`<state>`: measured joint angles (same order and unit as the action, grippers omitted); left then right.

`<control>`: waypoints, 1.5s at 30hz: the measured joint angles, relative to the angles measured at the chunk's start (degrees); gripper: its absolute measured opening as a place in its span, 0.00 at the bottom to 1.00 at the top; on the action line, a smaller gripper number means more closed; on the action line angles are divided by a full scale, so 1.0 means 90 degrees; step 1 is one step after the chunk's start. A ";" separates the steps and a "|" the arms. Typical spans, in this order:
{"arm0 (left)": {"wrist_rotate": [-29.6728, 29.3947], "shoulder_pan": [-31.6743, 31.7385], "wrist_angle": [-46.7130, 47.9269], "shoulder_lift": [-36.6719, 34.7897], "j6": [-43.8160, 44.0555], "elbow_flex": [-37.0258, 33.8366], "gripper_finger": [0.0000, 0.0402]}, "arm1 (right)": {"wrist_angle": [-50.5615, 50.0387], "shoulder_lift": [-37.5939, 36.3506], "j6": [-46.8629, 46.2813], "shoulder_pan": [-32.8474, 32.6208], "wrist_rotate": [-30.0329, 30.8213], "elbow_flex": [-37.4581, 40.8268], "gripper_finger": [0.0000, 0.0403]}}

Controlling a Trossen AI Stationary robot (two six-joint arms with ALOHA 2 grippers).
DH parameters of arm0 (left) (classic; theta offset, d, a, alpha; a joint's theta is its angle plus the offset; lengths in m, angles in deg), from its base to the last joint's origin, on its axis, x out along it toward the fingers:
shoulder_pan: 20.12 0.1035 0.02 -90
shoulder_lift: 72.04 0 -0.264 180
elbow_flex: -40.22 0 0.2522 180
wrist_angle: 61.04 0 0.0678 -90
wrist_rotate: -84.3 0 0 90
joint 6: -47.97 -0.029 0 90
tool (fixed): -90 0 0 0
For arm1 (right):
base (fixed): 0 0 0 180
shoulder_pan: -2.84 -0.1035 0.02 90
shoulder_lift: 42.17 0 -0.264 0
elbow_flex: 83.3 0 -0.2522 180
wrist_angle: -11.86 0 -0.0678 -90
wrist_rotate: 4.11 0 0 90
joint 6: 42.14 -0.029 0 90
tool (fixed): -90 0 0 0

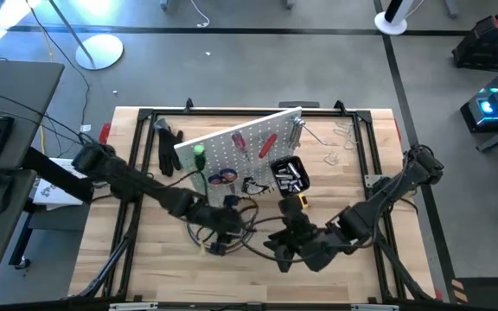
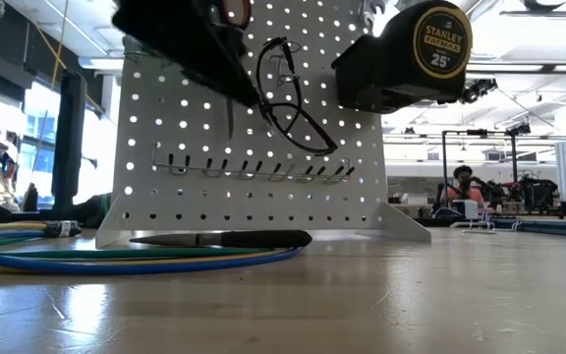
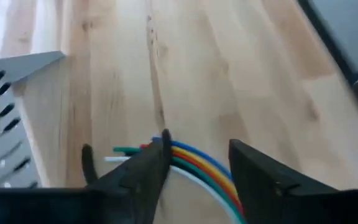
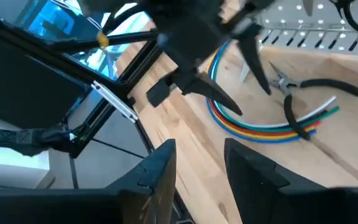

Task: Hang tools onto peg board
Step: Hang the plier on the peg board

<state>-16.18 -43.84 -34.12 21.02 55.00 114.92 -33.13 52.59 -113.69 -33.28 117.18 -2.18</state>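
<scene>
1 peg board (image 1: 232,142), 1 tape measure (image 2: 411,54), 1 pliers (image 4: 306,99), 2 arms.

Colours and patterns at the work area

The peg board (image 2: 254,128) is white, dotted with a regular grid of small holes; it carries a red-handled screwdriver (image 1: 267,142), a green-handled tool (image 1: 199,153) and a black bin (image 1: 289,174). Beside the right gripper (image 1: 285,244), the tape measure (image 2: 406,54) is black with a black label lettered in yellow. Below the left gripper (image 3: 197,165), whose fingers are dark, the cable bundle (image 3: 201,168) is striped blue, yellow, orange, red, green and white. The pliers (image 4: 303,102) have black handles. The table (image 3: 229,74) is pale striped wood.
</scene>
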 joint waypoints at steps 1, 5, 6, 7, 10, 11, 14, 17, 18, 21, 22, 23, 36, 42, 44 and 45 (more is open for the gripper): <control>0.0176 0.0106 -0.0016 0.0113 -0.0249 0.0041 0.45 | -0.0018 0.0000 -0.0028 -0.0036 0.0005 0.0000 0.32; 0.0898 0.0304 -0.0029 0.0616 -0.0953 0.0217 0.52 | -0.0036 0.0000 -0.0017 -0.0138 0.0019 0.0000 0.32; 0.1041 0.0326 0.0021 0.0762 -0.1028 0.0260 0.53 | -0.0037 0.0000 -0.0014 -0.0149 0.0017 0.0000 0.32; 0.1153 0.0343 0.0096 0.0888 -0.1071 0.0302 0.54 | -0.0038 0.0000 0.0000 -0.0157 0.0017 0.0000 0.32; 0.1213 0.0312 0.0374 0.1107 -0.1057 0.0448 0.55 | -0.0044 0.0000 0.0165 -0.0196 0.0012 0.0000 0.32; 0.1197 0.0288 0.0405 0.1135 -0.1020 0.0482 0.55 | -0.0060 0.0000 0.0196 -0.0201 0.0012 0.0000 0.32; 0.0643 0.0190 0.0350 0.1141 -0.0979 0.0525 0.53 | -0.0123 0.0000 0.0347 -0.0201 0.0009 0.0000 0.32; 0.0100 0.0151 0.0373 0.1225 -0.0982 0.0525 0.52 | -0.0125 0.0001 0.0486 -0.0186 0.0006 0.0000 0.32; 0.0082 0.0174 0.0407 0.1285 -0.0979 0.0525 0.52 | -0.0126 0.0002 0.0517 -0.0168 -0.0002 0.0000 0.32; 0.0238 0.0247 0.0541 0.1500 -0.1071 0.0523 0.51 | -0.0125 0.0002 0.0651 -0.0152 -0.0004 0.0000 0.32; 0.0251 0.0275 0.0633 0.1550 -0.1076 0.0519 0.51 | -0.0121 0.0002 0.0656 -0.0141 -0.0004 0.0000 0.32; 0.0247 0.0325 0.0694 0.1597 -0.1072 0.0514 0.50 | -0.0118 0.0002 0.0660 -0.0136 -0.0004 0.0000 0.32; 0.0657 0.0802 0.0708 0.1893 -0.1238 0.0525 0.25 | -0.0027 0.0005 0.0654 -0.0111 -0.0017 0.0000 0.32; 0.0729 0.0710 0.0733 0.1888 -0.1121 0.0535 0.03 | 0.0048 0.0007 0.0668 -0.0111 -0.0027 0.0000 0.32; 0.0731 0.0698 0.0742 0.1886 -0.0986 0.0538 0.02 | 0.0076 0.0007 0.0677 -0.0111 -0.0025 0.0000 0.32; 0.0709 0.0686 0.0748 0.1882 -0.0904 0.0538 0.01 | 0.0076 0.0007 0.0695 -0.0111 -0.0027 0.0000 0.32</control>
<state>-9.80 -37.66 -27.39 37.96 46.86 119.76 -32.44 52.65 -107.44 -34.28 116.93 -2.18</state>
